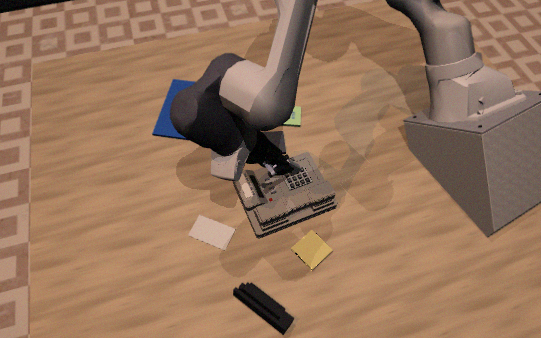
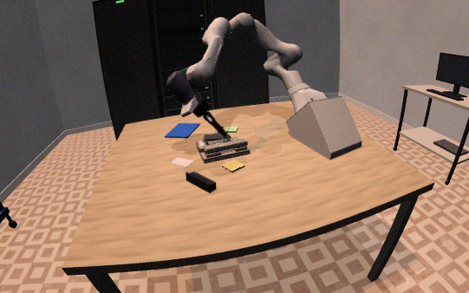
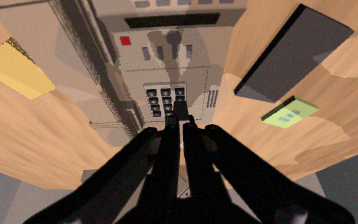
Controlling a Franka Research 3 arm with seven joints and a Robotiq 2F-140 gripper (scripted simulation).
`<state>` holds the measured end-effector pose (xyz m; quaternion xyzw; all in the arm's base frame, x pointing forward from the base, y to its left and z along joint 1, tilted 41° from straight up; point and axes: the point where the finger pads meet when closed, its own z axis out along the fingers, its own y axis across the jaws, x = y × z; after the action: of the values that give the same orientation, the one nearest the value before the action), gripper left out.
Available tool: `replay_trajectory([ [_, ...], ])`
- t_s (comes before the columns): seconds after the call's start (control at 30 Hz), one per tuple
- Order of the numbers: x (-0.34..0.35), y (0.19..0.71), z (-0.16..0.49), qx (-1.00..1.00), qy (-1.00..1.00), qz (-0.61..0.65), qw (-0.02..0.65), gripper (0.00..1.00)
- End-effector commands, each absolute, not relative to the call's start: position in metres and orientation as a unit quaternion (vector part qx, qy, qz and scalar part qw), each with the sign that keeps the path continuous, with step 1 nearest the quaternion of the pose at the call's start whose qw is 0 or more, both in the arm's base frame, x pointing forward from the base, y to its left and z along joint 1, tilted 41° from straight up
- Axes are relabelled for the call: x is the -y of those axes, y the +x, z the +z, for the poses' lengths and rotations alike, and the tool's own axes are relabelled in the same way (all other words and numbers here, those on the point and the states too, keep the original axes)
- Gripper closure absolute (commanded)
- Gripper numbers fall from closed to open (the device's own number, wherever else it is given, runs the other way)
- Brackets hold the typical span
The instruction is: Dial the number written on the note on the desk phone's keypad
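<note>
1. Judging by its build, the grey boxy desk phone (image 1: 290,200) near the middle of the wooden table (image 2: 243,208) is rigid and fairly weighty, so it should stay put under a light poke; its small dark keypad keys (image 3: 165,100) are stiff, close-set buttons that want one narrow tip pressing straight down, never a pinch.
2. No grasp is called for: the handset (image 1: 246,189) lies in its cradle along the phone's side and should be left alone.
3. The black two-finger gripper (image 3: 177,116) has its fingers pressed together with nothing between them, forming a single probe.
4. The pale grey arm (image 2: 217,39) arches over from its wedge-shaped pedestal (image 2: 342,143), wrist angled down, fingertips at the keypad; whether they touch cannot be told.
5. The small green note (image 3: 288,112) lies just beyond the phone; its digits are unreadable.
</note>
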<state>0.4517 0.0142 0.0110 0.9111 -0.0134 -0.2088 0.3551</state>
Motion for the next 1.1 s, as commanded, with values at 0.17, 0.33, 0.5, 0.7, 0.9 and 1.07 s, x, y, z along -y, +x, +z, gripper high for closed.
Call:
replay_trajectory([
  [0.17, -0.019, 0.451, 0.017, 0.009, 0.911, -0.209, 0.356, 1.00],
  [0.33, -0.020, 0.450, 0.017, 0.009, 0.911, -0.209, 0.356, 1.00],
  [0.5, -0.022, 0.446, 0.014, 0.009, 0.911, -0.209, 0.356, 1.00],
  [0.7, -0.025, 0.440, 0.010, 0.009, 0.911, -0.209, 0.356, 1.00],
  [0.9, -0.028, 0.435, 0.006, 0.009, 0.911, -0.209, 0.356, 1.00],
  [1.07, -0.029, 0.434, 0.005, 0.009, 0.911, -0.209, 0.356, 1.00],
])
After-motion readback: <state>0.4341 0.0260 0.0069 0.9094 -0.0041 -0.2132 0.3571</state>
